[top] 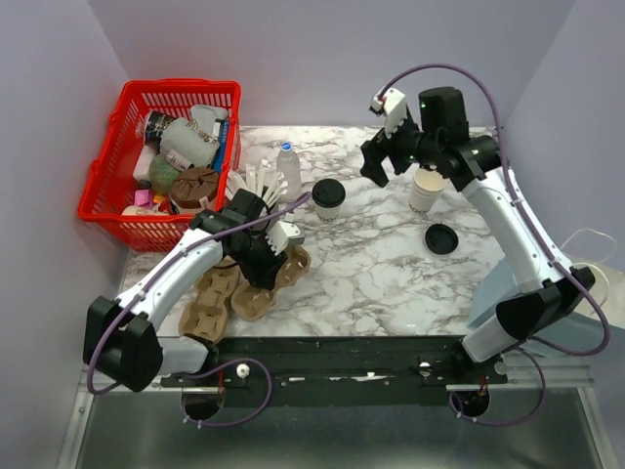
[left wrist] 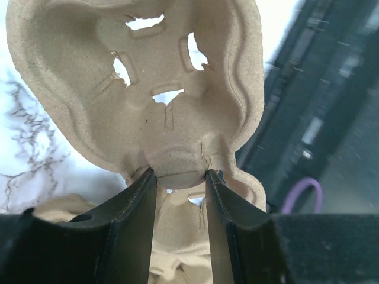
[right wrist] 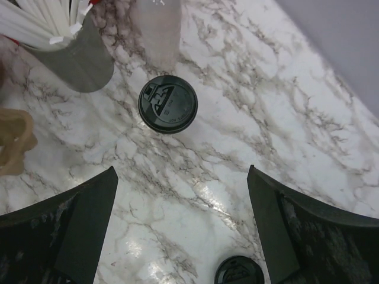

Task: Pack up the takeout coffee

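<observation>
Top external view: on the marble table, packing appears to be at its opening step, with no cup yet in a holder. The red basket at the far left corner holds a jumble of odds and ends, too mixed to list. At the near left, the left gripper holds a pulp cup carrier above further carriers. The left wrist view shows its fingers pinching a raised knob at the tray's middle, and the wells in sight are empty.

The right gripper hovers at the far side, its fingers spread wide above bare marble. A grey cup bristles with white straws beside a clear water bottle.

Mid-table stands one lidded coffee cup, well apart from the carrier. A second cup stands uncapped by the right arm, its contents not discernible. Its likely lid lies loose nearby.

The next move likely calls for setting the carrier flat, then lowering the open jaws squarely around the lidded cup.
</observation>
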